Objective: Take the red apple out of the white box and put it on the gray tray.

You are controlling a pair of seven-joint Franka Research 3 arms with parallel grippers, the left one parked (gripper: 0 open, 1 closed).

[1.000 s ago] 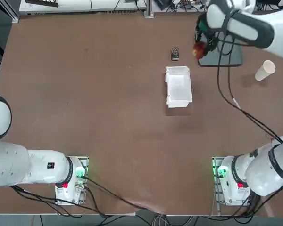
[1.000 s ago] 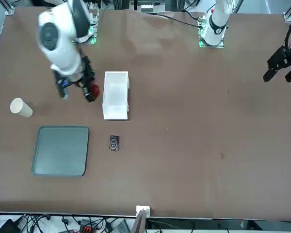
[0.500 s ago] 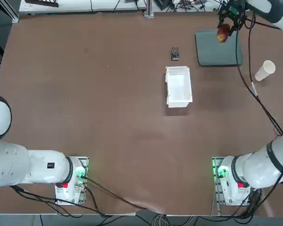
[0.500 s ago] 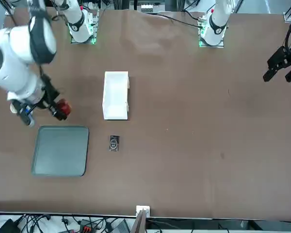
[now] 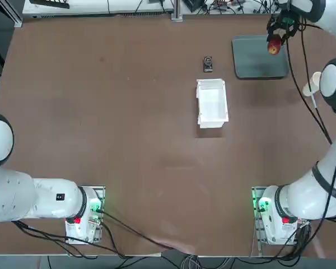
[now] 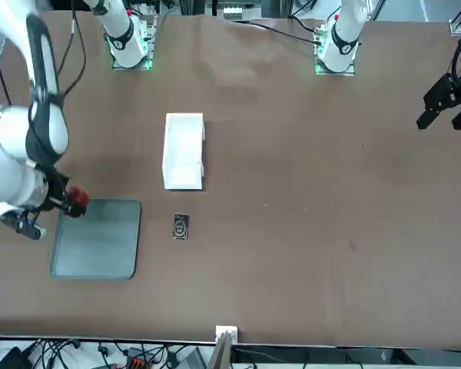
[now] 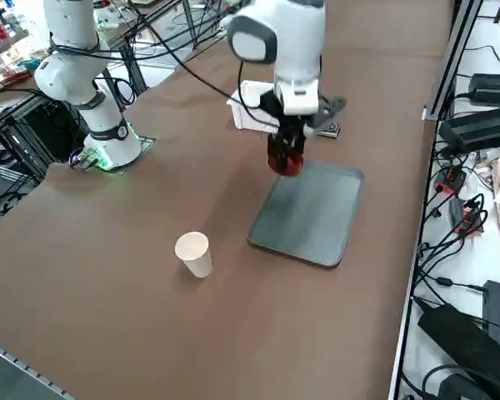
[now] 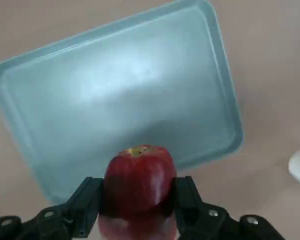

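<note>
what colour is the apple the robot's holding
Dark red, with a yellowish patch at one end; the right wrist view shows the apple best.

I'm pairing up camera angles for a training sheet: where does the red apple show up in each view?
Top: upper right, over the gray tray.
Front: left, by the tray's near-robot corner.
Right side: upper middle, at the tray's edge.
Right wrist: between the fingers of the right pincer, red apple.
Shared landmark: gray tray.
</note>
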